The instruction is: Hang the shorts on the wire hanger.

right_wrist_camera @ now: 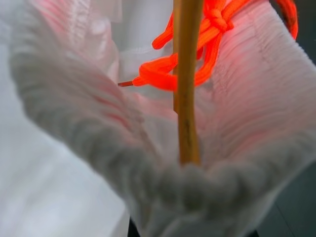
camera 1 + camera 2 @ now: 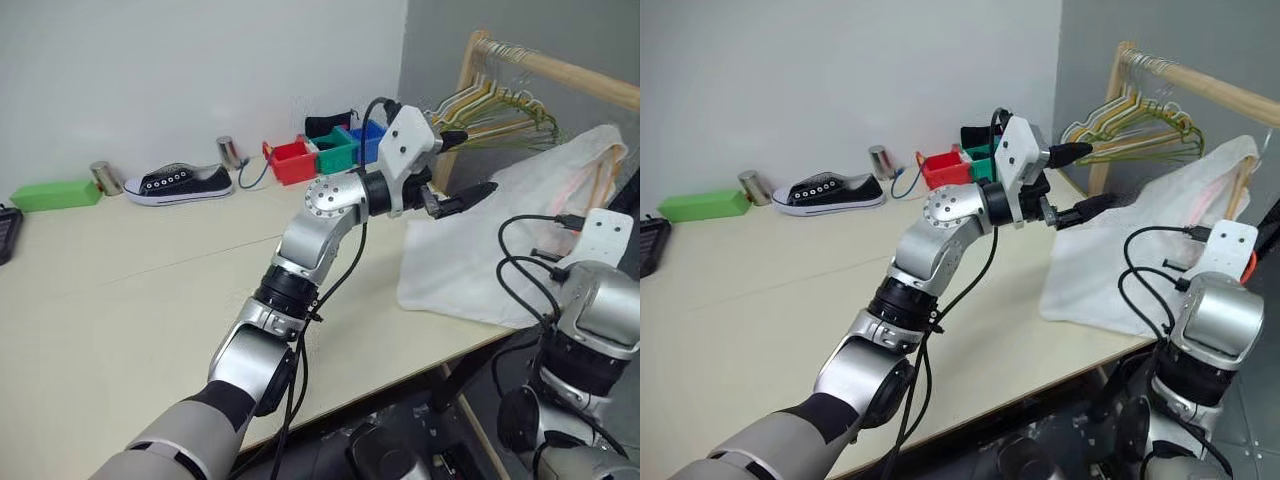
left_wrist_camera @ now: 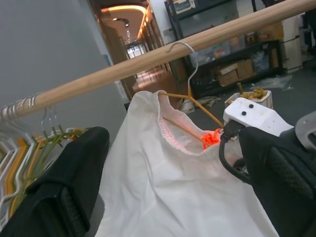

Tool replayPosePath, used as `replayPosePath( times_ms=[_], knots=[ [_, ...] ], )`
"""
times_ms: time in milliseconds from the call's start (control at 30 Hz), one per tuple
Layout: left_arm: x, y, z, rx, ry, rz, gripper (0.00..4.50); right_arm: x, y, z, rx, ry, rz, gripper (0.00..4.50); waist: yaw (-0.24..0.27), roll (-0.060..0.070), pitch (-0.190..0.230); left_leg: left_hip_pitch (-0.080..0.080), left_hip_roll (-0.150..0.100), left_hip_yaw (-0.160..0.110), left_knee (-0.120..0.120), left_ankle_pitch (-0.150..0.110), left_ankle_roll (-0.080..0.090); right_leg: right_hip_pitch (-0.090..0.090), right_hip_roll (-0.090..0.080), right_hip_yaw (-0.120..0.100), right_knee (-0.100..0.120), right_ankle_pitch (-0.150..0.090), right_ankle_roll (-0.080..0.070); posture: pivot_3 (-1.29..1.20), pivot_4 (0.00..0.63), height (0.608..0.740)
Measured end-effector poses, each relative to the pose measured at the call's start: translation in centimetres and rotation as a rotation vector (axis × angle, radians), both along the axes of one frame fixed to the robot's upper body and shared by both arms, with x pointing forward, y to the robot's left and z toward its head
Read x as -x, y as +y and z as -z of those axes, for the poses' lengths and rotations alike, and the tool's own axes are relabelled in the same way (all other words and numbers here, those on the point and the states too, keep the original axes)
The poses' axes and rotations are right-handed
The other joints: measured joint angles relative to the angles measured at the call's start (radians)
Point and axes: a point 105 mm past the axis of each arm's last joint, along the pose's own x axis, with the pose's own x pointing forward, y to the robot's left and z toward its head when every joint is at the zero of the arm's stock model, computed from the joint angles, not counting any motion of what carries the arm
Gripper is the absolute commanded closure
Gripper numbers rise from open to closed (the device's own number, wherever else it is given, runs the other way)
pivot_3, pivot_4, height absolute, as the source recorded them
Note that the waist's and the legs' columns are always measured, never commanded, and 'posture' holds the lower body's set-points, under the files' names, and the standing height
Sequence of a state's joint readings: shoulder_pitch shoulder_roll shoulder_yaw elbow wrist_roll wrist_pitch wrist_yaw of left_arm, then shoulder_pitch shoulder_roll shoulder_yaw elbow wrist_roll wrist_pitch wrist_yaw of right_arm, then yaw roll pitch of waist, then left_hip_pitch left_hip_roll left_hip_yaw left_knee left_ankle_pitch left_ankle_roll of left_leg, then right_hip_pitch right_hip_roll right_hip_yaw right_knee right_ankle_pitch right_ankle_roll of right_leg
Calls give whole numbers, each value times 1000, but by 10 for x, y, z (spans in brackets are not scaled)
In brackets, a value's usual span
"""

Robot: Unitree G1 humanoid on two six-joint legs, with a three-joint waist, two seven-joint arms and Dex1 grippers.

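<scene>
The white fabric shorts [image 3: 163, 173] are covering the lower part of the thin yellow-gold wire hanger [image 3: 195, 104]. In the right wrist view, the gathered waistband is blurring and hiding the gripper's fingers.

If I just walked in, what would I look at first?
Probably the big white fabric shorts with bright orange-red drawstrings, draped over a thin yellow-gold wire hanger that hooks on the wooden rail. Next, the robot's left hand, open, reaching toward them above the pale table. At the table's far edge lies a black sneaker.
</scene>
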State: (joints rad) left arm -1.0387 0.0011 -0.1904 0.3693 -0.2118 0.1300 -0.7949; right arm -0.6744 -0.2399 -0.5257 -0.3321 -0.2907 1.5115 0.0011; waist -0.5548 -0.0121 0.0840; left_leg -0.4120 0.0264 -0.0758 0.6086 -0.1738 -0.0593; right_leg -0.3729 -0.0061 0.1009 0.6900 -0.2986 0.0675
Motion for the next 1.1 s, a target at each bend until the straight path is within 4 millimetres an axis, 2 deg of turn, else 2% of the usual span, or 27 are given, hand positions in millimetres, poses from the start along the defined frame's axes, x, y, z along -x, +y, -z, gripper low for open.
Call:
replayPosePath(
  times_ms=[233,633,700,767,900,1100],
  knots=[
    [2,-9,-8,8,-36,10,46,-11,-18,-12,-37,-35,65,4500,-6,0,0,4,0,1,-2,0,0,4,0,0,-3,0,0,-441,1,740],
    [1,-9,-7,1,-42,-10,46,-18,-27,-6,-171,-45,97,4500,0,1,-1,4,0,1,-2,0,0,4,-1,1,-3,0,0,-424,0,740],
    [1,-9,-7,1,-43,-11,0,-20,-32,-7,-194,-49,99,3999,3,1,-1,4,-1,1,-2,0,0,5,-1,1,-5,0,1,-424,0,740],
    [1,-9,-8,2,-44,-11,0,-19,-36,-7,-193,-45,107,3727,4,1,-1,4,-1,1,-3,0,0,6,-1,1,-6,0,1,-425,0,740],
    [1,-9,-8,1,-44,-11,0,-19,-39,-9,-175,-48,115,2862,3,2,-1,4,-1,2,-3,0,0,6,-1,2,-7,0,1,-423,1,740],
    [1,-7,-8,-2,-47,-15,0,-20,-34,-13,-88,-25,86,1643,3,2,-1,4,-1,2,-3,0,0,6,-1,2,-7,1,1,-416,1,740]
  ],
)
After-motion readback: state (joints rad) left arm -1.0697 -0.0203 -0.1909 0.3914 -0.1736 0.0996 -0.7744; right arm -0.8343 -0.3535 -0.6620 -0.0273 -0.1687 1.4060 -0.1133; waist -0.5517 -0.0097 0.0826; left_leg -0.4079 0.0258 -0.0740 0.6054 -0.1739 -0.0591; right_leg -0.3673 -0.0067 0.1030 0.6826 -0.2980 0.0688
